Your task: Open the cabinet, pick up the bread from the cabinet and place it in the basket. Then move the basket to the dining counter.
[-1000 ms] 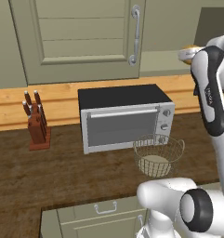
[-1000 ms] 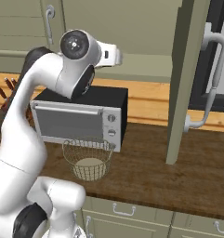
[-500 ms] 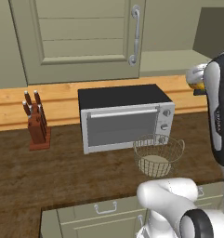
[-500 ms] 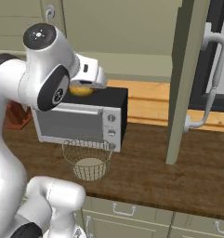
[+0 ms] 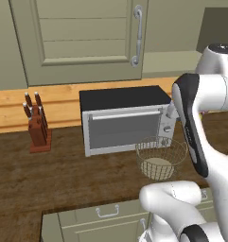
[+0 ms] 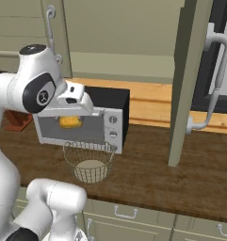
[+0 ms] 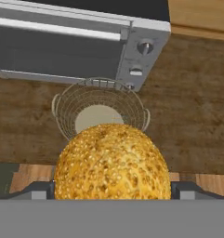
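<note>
Left base view: the round silvery-tan wire-mesh basket [image 5: 161, 158] with its pale beige disc bottom stands empty on the dark-brown wood-grain counter [image 5: 63, 179], just in front of the silver-fronted, black-topped toaster oven [image 5: 125, 119]. The white arm stands to the right of it; the jaws are hidden here. Half a second ago the forearm stood farther right and higher.

Right base view: the tall sage-green cabinet door [image 6: 188, 80] with its vertical silver bar handle stands swung open, so that step is done. The small golden-orange round bun [image 6: 70, 122] sits under the white gripper [image 6: 75, 117], above the basket [image 6: 89, 161] and in front of the oven glass. Against the earlier frame, the hand has come down and nearer the basket.

Hand view: the seeded bun [image 7: 112, 163] fills the lower middle, seemingly clamped between the wide-set jaws, though the contact itself is poorly shown. The basket [image 7: 100, 109] lies beyond it, apart.

Progress: cabinet opened, bread lifted out and carried over; the drop into the basket and the move to the dining counter remain.
</note>
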Motion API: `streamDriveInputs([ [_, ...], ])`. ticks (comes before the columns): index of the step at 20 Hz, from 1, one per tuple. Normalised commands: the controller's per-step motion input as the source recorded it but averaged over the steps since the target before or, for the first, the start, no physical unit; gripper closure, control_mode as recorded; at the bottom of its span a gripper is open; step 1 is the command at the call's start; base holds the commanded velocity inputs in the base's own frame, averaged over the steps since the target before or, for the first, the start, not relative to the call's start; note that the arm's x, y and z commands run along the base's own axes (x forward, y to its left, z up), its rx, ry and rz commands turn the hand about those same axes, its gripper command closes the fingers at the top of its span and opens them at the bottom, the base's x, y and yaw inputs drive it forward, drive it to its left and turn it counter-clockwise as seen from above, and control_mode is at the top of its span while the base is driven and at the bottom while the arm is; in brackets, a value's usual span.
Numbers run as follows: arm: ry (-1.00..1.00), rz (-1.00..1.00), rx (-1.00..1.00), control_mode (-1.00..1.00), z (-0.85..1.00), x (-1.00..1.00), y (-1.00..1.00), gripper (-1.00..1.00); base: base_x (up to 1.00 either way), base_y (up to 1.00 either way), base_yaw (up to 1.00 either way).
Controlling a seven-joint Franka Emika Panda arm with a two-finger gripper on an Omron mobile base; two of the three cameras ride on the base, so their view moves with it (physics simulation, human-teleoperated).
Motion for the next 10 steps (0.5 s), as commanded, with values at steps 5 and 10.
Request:
streamDriveInputs([
  [5,0.22,0.02,0.00,-1.00,-0.91,0.70,0.07,1.00,0.00,0.00,0.00],
  [10,0.14,0.03,0.00,-1.00,-0.95,0.59,0.00,1.00,0.00,0.00,0.00],
])
